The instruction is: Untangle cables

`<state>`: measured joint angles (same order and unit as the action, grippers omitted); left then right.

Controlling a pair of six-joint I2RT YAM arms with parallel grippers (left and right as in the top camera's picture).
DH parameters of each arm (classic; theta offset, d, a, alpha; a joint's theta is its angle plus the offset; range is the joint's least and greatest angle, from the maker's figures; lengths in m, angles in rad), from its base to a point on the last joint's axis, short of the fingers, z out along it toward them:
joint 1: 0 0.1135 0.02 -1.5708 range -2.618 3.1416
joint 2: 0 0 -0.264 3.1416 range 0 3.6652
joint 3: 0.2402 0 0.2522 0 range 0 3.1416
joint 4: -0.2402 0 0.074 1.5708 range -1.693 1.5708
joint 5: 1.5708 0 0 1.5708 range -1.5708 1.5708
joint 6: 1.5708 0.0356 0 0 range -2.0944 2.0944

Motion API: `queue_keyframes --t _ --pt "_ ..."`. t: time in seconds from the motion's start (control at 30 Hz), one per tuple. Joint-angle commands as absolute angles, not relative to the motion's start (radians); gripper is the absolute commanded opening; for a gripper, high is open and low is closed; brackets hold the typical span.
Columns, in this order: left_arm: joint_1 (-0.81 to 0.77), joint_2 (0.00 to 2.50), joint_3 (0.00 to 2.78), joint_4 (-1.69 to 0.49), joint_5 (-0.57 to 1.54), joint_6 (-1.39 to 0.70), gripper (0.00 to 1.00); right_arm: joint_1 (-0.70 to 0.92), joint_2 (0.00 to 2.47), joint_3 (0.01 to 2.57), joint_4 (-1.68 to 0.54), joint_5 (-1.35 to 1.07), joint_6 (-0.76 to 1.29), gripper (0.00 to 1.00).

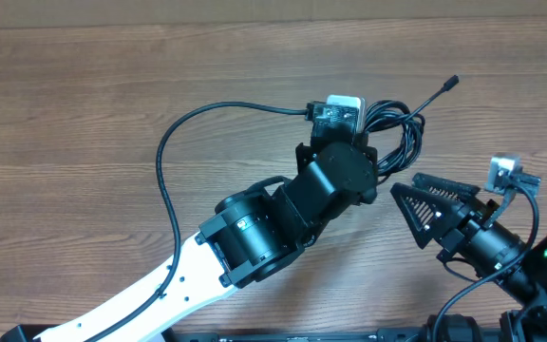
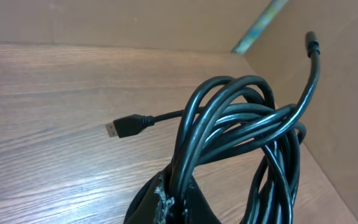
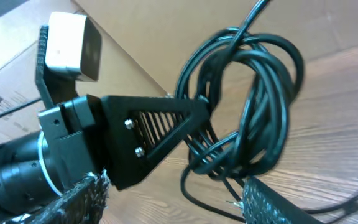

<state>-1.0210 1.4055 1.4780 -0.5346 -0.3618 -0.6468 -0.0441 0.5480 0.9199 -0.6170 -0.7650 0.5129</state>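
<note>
The table [image 1: 74, 104] is lit evenly in the overhead view by soft, diffuse light from above, and only faint, short shadows are cast beside the left arm [image 1: 254, 233]. No strong glare is seen on the wood, though a slight softness is spread over the whole picture. In the left wrist view, pale streaks of reflected light are carried along the glossy cables [image 2: 241, 124], which are held in focus, while the left gripper [image 2: 173, 202] at the lower edge is blurred by closeness. In the right wrist view, the fingers [image 3: 73, 199] of the right gripper [image 3: 176, 208] are rendered out of focus, the cable loops are slightly smeared, and the white camera housing [image 3: 73, 40] is nearly washed out
</note>
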Motion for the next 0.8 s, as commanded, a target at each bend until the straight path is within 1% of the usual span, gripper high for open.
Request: queue_keyframes --t 0.0,0.2,0.4,0.47,0.57,0.63,0.77 --pt "-1.021 1.41 1.506 -0.526 -0.27 -0.62 0.04 -0.039 0.546 0.931 -0.602 -0.783 0.527 0.68" --pt "-1.022 1.421 1.506 -0.525 -0.163 -0.62 0.04 -0.039 0.546 0.931 -0.599 -0.727 0.523 0.67" --pt "-1.021 1.421 1.506 -0.527 -0.157 -0.62 0.04 -0.039 0.546 0.931 -0.599 -0.685 0.503 0.65" --pt "-1.021 1.421 1.506 -0.539 -0.17 -0.62 0.04 -0.039 0.546 0.931 -0.6 -0.678 0.496 0.64" --pt "-1.021 1.421 1.506 -0.579 -0.26 -0.632 0.04 -0.039 0.546 0.931 -0.604 -0.654 0.496 0.63" --pt "-1.021 1.421 1.506 -0.595 -0.284 -0.638 0.04 -0.039 0.546 0.931 -0.615 -0.63 0.496 0.63" --pt "-1.021 1.421 1.506 -0.594 -0.278 -0.678 0.04 -0.039 0.546 0.931 -0.65 -0.588 0.496 0.63"
